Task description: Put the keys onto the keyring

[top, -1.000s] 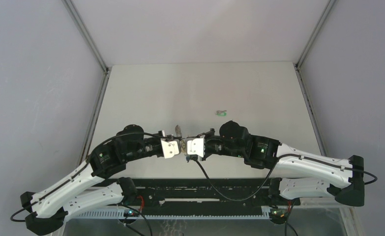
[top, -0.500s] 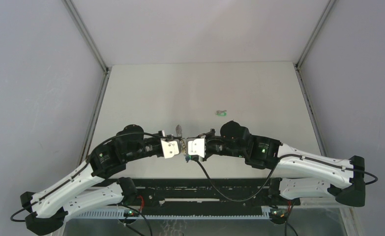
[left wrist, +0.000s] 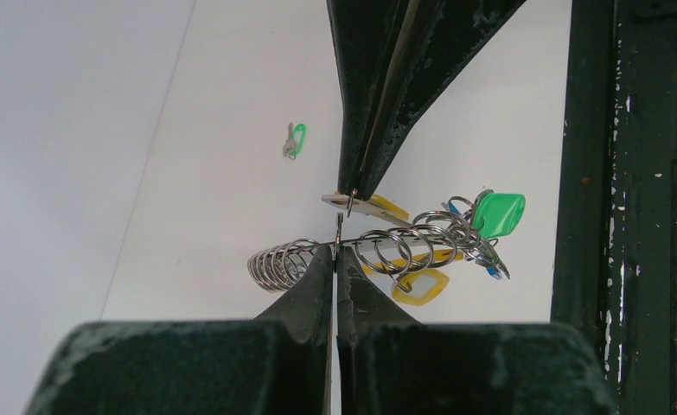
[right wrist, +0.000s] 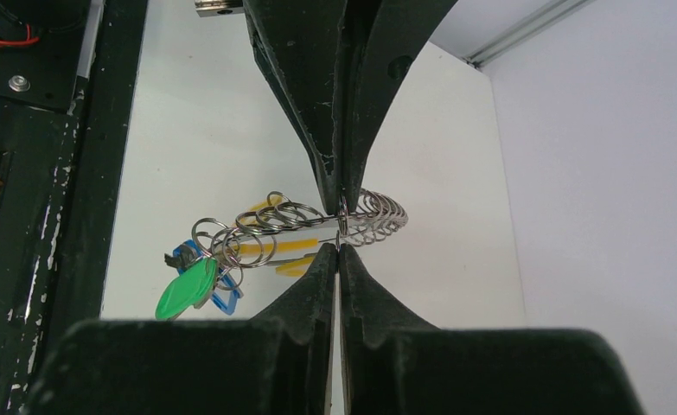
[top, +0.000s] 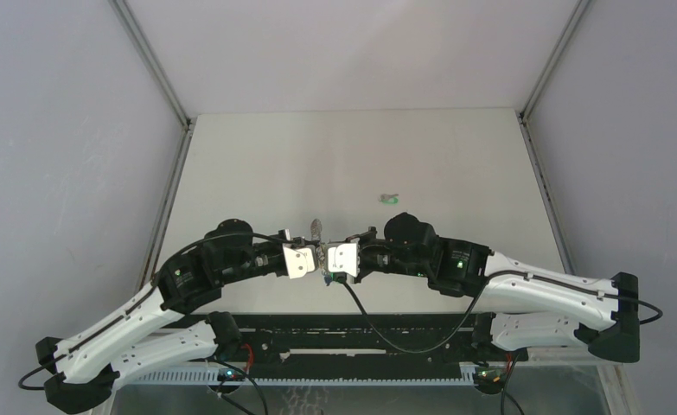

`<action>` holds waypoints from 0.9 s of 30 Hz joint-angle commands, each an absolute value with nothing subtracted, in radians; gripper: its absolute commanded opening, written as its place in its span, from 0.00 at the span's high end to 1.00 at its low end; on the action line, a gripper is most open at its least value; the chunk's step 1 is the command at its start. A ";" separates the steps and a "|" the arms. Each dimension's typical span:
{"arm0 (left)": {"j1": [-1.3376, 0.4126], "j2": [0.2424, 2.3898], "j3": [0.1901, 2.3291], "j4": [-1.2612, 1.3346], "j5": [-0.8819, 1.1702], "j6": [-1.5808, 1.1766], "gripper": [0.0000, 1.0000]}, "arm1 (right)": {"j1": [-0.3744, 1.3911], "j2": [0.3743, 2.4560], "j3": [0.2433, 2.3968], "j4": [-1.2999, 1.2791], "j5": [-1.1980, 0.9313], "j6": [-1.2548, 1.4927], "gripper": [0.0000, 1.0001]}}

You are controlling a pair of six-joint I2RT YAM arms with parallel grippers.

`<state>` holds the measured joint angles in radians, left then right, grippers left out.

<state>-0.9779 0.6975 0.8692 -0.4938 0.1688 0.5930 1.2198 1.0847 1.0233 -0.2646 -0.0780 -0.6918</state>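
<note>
Jaws of left gripper (left wrist: pixel 335 251) and right gripper (right wrist: pixel 339 247) both pinched fully shut, tip to tip, on the bracelet-sized keyring of silvery wire loops with yellow-headed keys (left wrist: pixel 386 246).
Held off the white table (top: pixel 257 164) near its front edge; green-headed silver key (left wrist: pixel 499 213) and blue-headed key (right wrist: pixel 224 298) bunched on the loops; second small green-headed key (top: pixel 390 199) lying well apart, farther back.

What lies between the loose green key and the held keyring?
Nothing: the table between the loose green key and the keyring is bare, seen in the left wrist view.
</note>
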 commanded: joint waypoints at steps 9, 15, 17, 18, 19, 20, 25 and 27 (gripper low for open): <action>-0.982 0.684 0.849 -0.423 0.185 0.582 1.00 | 1.230 1.066 1.036 -0.226 -0.057 -0.668 1.00; -0.982 0.687 0.850 -0.423 0.179 0.582 1.00 | 1.230 1.060 1.037 -0.227 -0.060 -0.664 1.00; -0.982 0.686 0.850 -0.423 0.176 0.580 1.00 | 1.230 1.059 1.038 -0.228 -0.061 -0.664 1.00; -0.982 0.686 0.848 -0.423 0.174 0.580 1.00 | 1.230 1.059 1.037 -0.227 -0.060 -0.665 1.00; -0.982 0.687 0.848 -0.422 0.172 0.580 1.00 | 1.230 1.058 1.037 -0.226 -0.060 -0.664 1.00; -0.982 0.686 0.848 -0.421 0.172 0.580 1.00 | 1.230 1.058 1.036 -0.227 -0.061 -0.664 1.00; -0.980 0.687 0.848 -0.422 0.175 0.580 1.00 | 1.230 1.064 1.037 -0.224 -0.056 -0.664 1.00; -0.981 0.688 0.848 -0.421 0.174 0.580 1.00 | 1.230 1.062 1.037 -0.225 -0.055 -0.664 1.00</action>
